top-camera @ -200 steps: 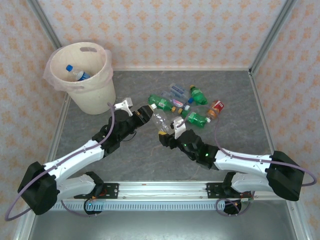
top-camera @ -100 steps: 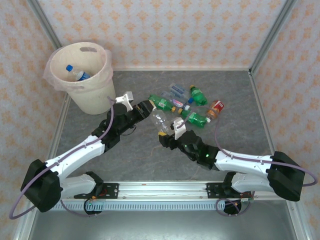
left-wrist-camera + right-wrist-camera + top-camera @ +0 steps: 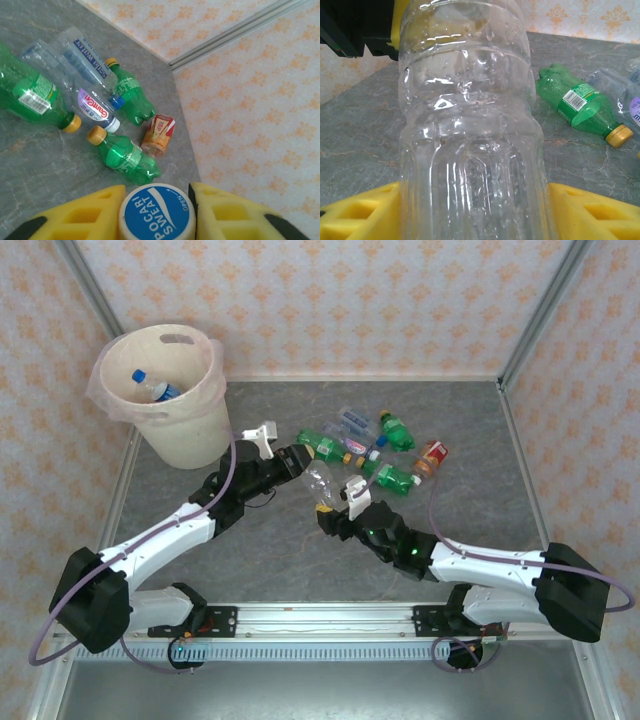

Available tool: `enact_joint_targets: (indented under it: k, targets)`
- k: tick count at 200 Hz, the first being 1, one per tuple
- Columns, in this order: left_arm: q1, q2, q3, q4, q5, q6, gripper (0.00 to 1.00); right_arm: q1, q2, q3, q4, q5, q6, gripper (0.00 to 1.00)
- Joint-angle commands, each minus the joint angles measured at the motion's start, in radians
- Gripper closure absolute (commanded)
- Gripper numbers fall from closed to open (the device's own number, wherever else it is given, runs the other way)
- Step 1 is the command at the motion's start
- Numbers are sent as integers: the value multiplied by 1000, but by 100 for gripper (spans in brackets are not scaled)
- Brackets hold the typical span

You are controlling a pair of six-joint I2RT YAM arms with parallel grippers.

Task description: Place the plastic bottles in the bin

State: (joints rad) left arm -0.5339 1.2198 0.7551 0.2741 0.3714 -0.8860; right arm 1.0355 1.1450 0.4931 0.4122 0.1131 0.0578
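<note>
Since one second ago the left arm has reached further to the right over the grey stone-patterned table [image 3: 270, 560], and the left gripper [image 3: 300, 459] has arrived at the far end of the clear ribbed plastic bottle [image 3: 319, 478] and has closed there. In the left wrist view its yellow fingers [image 3: 85, 215] press on both sides of the round blue cap [image 3: 156, 212] of this bottle, so it grips the bottle by the cap. The right gripper [image 3: 330, 504] has not changed its place. It holds the other end of the same bottle, and in the right wrist view the transparent body stands between its yellow pads [image 3: 355, 215] and touches them. The bottle is therefore held between the two grippers, near the middle of the table and well apart from the round cream-coloured plastic bin [image 3: 190, 435]. This bin stands in the far left corner, and a clear bottle with a blue top [image 3: 152, 387] lies inside it. Just beyond the held bottle, green plastic bottles [image 3: 322, 443], a crushed clear bottle with a blue label [image 3: 355, 422] and a small orange-red bottle [image 3: 432, 456] lie on the table, close to each other.
</note>
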Motion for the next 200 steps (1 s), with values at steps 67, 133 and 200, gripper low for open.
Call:
enact_joint_targets:
  k: [67, 133, 200]
  targets:
    - [11, -65, 105, -155, -90, 103, 75, 6, -53, 2, 24, 44, 35, 0]
    - [71, -94, 360, -478, -382, 287, 75, 6, -162, -2, 26, 72, 46, 0]
    - [265, -52, 678, -664, -567, 442, 74, 6, -269, -28, 50, 76, 53, 0]
